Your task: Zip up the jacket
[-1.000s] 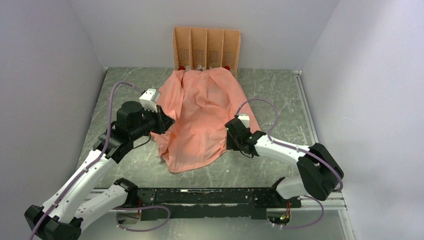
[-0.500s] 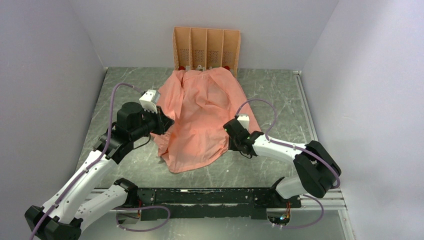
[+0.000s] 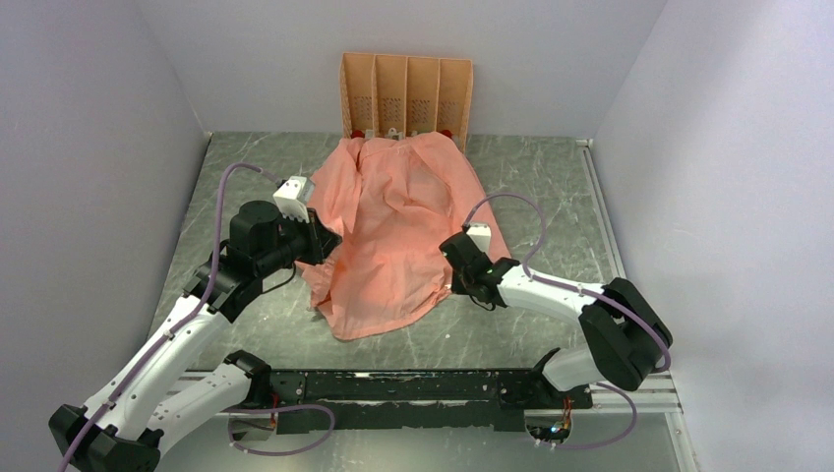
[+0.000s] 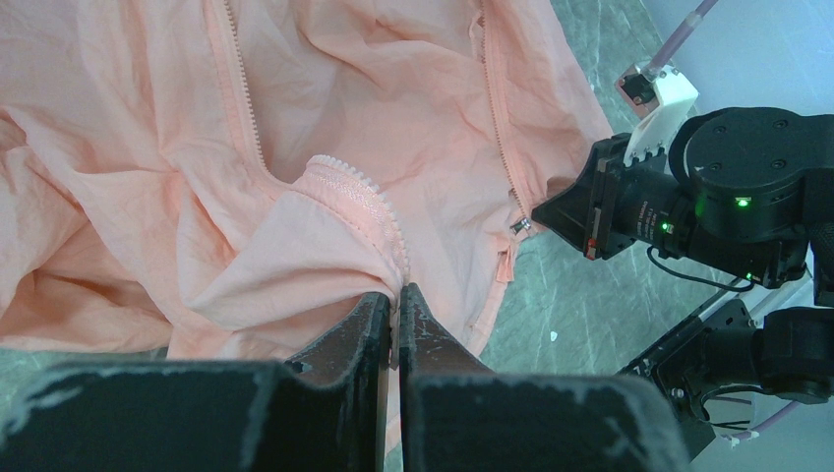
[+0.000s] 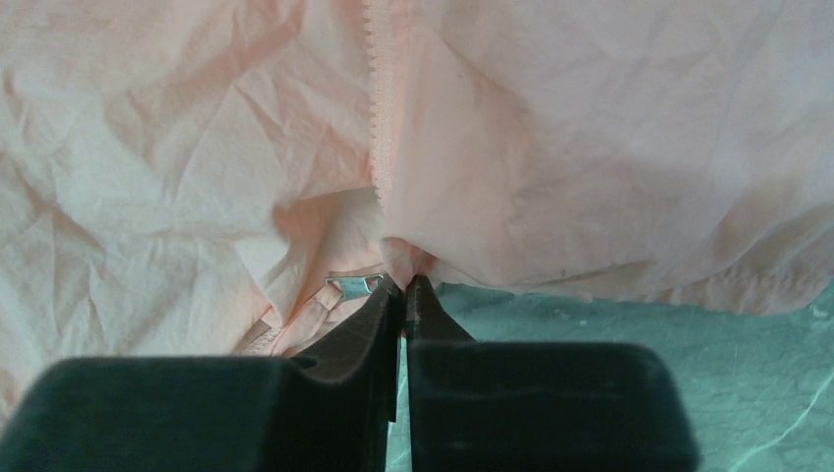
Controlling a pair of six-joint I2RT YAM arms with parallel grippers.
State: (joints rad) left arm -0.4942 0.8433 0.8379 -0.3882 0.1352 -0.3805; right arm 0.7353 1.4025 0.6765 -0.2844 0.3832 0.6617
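Observation:
The salmon-pink jacket lies spread and unzipped on the dark table, its collar toward the back. My left gripper is at its left edge. In the left wrist view that gripper is shut on a fold of the zipper edge, whose teeth curl above the fingertips. My right gripper is at the jacket's lower right edge. In the right wrist view it is shut on the fabric at the bottom of the other zipper track. The metal zipper pull lies just left of the fingertips.
An orange perforated rack stands against the back wall, just behind the collar. Grey walls close in the left, right and back sides. A black rail runs along the near edge between the arm bases.

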